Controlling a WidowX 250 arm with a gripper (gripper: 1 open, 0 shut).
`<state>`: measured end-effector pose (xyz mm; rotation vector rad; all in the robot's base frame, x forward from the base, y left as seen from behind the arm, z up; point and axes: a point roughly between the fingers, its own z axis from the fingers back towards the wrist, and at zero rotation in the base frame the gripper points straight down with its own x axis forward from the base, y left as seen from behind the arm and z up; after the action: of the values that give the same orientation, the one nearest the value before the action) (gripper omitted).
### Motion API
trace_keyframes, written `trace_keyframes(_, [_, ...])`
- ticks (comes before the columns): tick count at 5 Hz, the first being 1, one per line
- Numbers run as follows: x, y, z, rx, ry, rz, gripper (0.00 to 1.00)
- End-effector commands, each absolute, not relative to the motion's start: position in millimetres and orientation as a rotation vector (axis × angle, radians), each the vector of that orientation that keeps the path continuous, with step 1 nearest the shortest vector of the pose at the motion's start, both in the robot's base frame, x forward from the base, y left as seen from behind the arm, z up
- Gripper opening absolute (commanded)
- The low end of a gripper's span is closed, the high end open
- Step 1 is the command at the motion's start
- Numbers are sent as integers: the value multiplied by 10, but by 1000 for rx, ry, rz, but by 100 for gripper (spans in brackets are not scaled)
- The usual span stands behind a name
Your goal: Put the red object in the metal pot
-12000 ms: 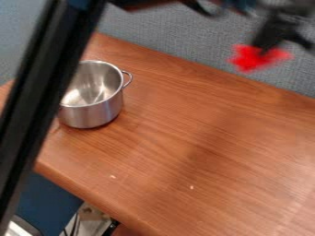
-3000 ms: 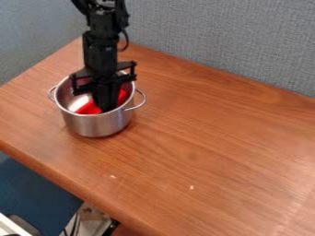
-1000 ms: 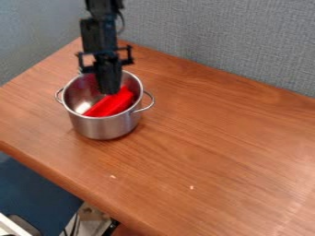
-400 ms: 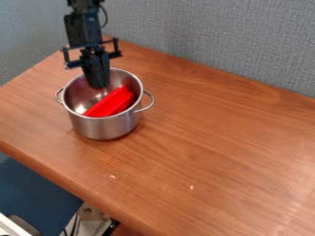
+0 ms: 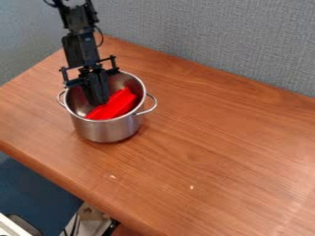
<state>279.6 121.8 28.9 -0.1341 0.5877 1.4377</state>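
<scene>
The metal pot (image 5: pixel 120 128) stands on the left part of the wooden table. Inside it the red object (image 5: pixel 113 103) lies tilted, its upper end leaning against the far right wall. My gripper (image 5: pixel 92 95) hangs from a dark arm coming in from the top left. Its fingers are pressed together and shut, and they reach down into the left side of the pot, just beside the red object. Nothing shows between the fingers, and the red object is not held.
The brown wooden table (image 5: pixel 215 138) stretches to the right and front of the pot. A grey-blue wall (image 5: pixel 234 37) runs behind it. The table's front edge (image 5: pixel 74 189) drops off to the floor at the lower left.
The gripper has drifted left over the last second and then come down into the pot's left side. The red object stays lying in the pot.
</scene>
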Motion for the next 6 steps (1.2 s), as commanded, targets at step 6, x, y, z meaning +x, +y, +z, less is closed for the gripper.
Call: trace_keyframes(6, [2832, 1010, 250, -136, 440, 1312, 0])
